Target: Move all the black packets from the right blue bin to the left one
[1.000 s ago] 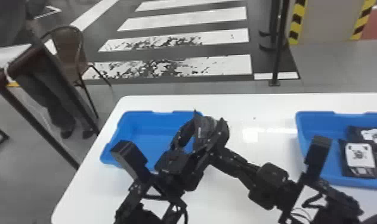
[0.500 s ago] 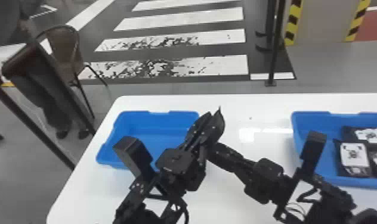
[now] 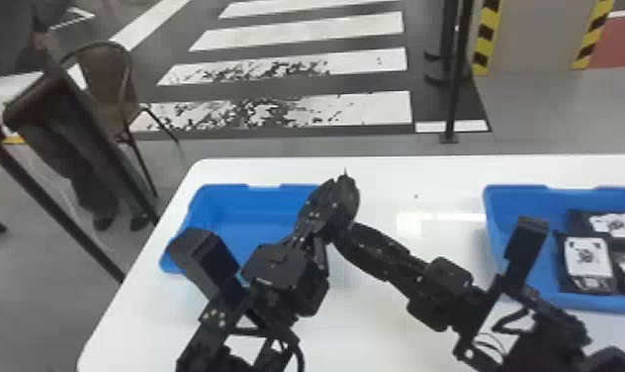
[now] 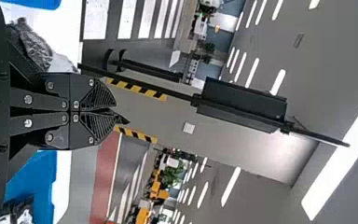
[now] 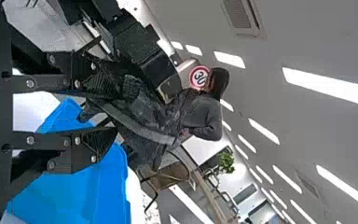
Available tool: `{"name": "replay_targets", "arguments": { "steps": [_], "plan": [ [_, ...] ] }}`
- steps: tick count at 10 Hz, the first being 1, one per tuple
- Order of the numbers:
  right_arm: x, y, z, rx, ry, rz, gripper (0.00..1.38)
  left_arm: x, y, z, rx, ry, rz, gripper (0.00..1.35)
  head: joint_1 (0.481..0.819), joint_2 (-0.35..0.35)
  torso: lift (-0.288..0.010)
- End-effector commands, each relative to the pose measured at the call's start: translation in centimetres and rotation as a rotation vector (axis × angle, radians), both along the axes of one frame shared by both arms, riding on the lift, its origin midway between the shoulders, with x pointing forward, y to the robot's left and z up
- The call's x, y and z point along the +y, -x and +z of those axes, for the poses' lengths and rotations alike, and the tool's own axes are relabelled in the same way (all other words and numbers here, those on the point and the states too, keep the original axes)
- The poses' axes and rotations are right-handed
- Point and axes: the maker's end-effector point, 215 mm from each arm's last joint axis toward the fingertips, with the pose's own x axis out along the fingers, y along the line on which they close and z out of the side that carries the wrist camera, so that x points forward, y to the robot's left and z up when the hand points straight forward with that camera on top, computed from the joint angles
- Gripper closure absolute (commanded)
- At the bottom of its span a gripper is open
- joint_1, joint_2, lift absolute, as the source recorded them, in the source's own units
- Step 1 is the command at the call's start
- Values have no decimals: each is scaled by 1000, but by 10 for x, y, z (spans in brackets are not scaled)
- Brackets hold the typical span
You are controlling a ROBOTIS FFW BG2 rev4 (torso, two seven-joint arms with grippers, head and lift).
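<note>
Got flat black plastic packets with white labels [image 3: 586, 259], lying close together inside the right blue plastic bin [image 3: 568, 200]. Also spotted a crinkled dark-grey plastic packet [image 4: 33, 43] near the left gripper [image 3: 343, 182], over the white tabletop [image 3: 385, 341]; can't tell if gripped. Left fingers clenched together, aimed forward beside the left blue plastic bin [image 3: 249, 217]. Right gripper [image 3: 371, 250] angled leftward, close to left, fingers spread.

Two blue bins [image 3: 247, 232], three visible black packets [image 3: 586, 259] in the right one, two black arms [image 3: 445, 297]
</note>
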Motion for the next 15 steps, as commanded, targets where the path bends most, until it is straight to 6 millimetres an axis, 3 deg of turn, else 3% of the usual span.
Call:
{"name": "replay_targets", "arguments": {
  "steps": [1, 2, 3, 5, 6, 7, 8, 9, 11, 13, 15],
  "plan": [
    [-6, 3, -11, 35, -15, -15, 275, 38, -5, 6, -28, -24, 89, 1214, 695, 238, -140],
    [-16, 0, -14, 44, -19, -41, 75, 64, -9, 7, -41, -65, 157, 1214, 695, 250, -140],
    [-27, -5, -16, 50, -24, -69, 104, 89, -18, 7, -64, -134, 224, 1214, 695, 277, -140],
    [-48, -11, -16, 52, -30, -119, 128, 130, -51, -28, -71, -272, 315, 1214, 695, 308, -140],
    [-52, -13, -13, 44, -31, -130, 128, 141, -68, -49, -67, -324, 336, 1214, 695, 313, -140],
    [-54, -15, -11, 36, -31, -138, 128, 148, -77, -71, -66, -322, 346, 1078, 695, 316, -140],
    [-63, -21, -7, 17, -23, -160, 128, 151, -76, -78, -76, -300, 349, 470, 695, 319, -140],
    [-81, -30, -2, -9, -1, -201, 128, 151, -70, -65, -125, -297, 356, 15, 695, 318, -140],
    [-131, -48, 9, -62, 128, -301, 128, 140, -50, -33, -244, -223, 354, 102, 695, 285, -140],
    [-182, -63, 2, -55, 314, -396, 128, 124, -27, 2, -285, -183, 330, 102, 695, 229, -140],
    [-247, -67, -16, 20, 589, -536, 130, 108, -3, 10, -256, -112, 295, 108, 695, 142, -140]
  ]
}}
